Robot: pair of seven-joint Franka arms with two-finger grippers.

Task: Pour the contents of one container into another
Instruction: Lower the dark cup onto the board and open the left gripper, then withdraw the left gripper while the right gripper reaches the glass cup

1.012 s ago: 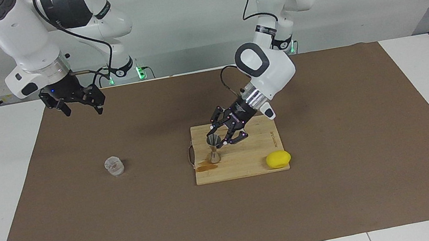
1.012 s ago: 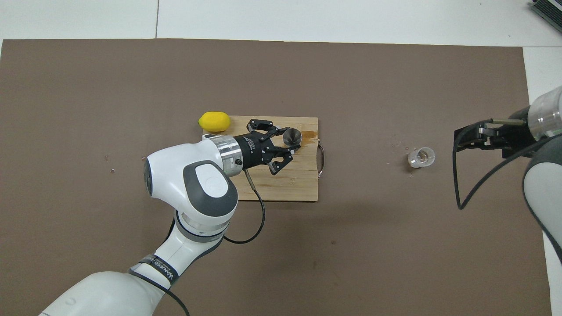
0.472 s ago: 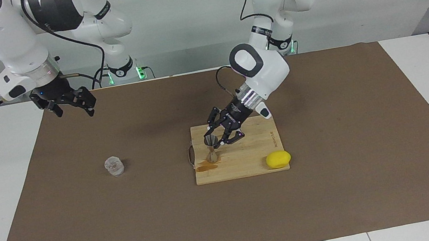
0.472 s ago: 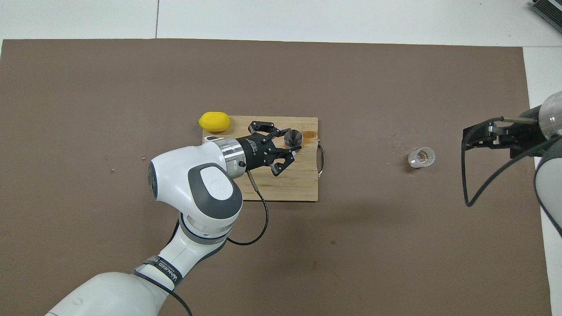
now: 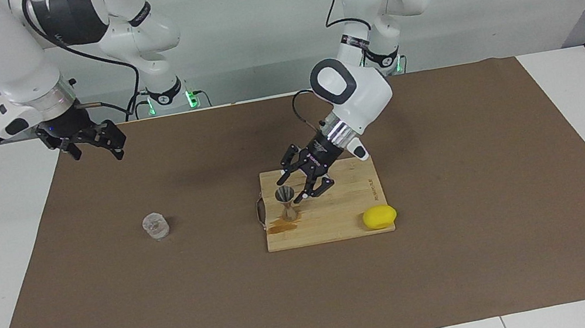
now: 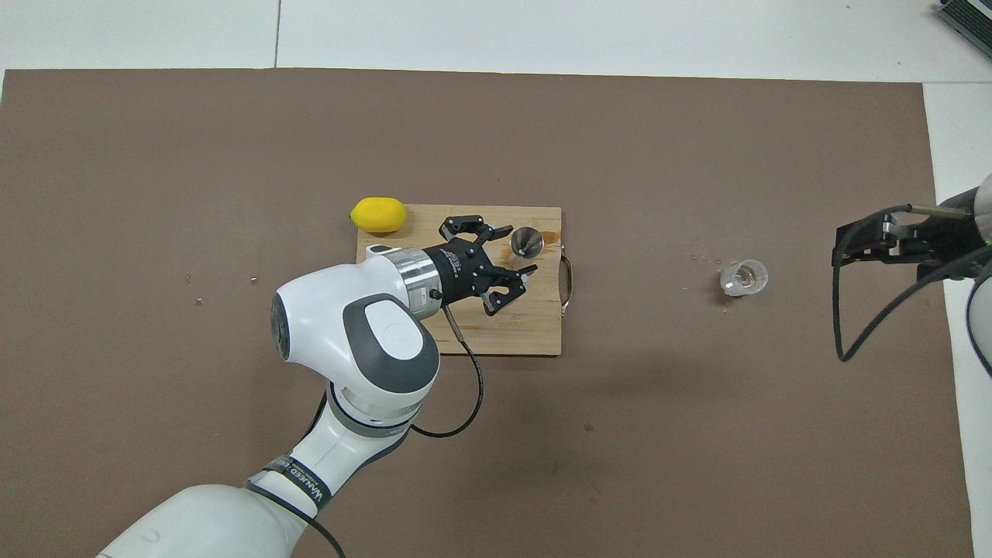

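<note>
The left gripper (image 5: pixel 299 182) stood with fingers spread, grasping nothing, just beside the jigger (image 5: pixel 287 203), which stood upright on the board (image 5: pixel 337 219) near its handle. A careless sideways move could tip that narrow-waisted steel hourglass. The right gripper (image 5: pixel 92 141) hung open, waiting. The ribbed glass cup (image 5: pixel 155 225) sat well apart from the board on the brown mat (image 5: pixel 462 254).

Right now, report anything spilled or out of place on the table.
A brown puddle stains the cutting board at the foot of the upright jigger, by the board's handle. Small droplets dot the mat near the glass cup. Nothing else stands out.
</note>
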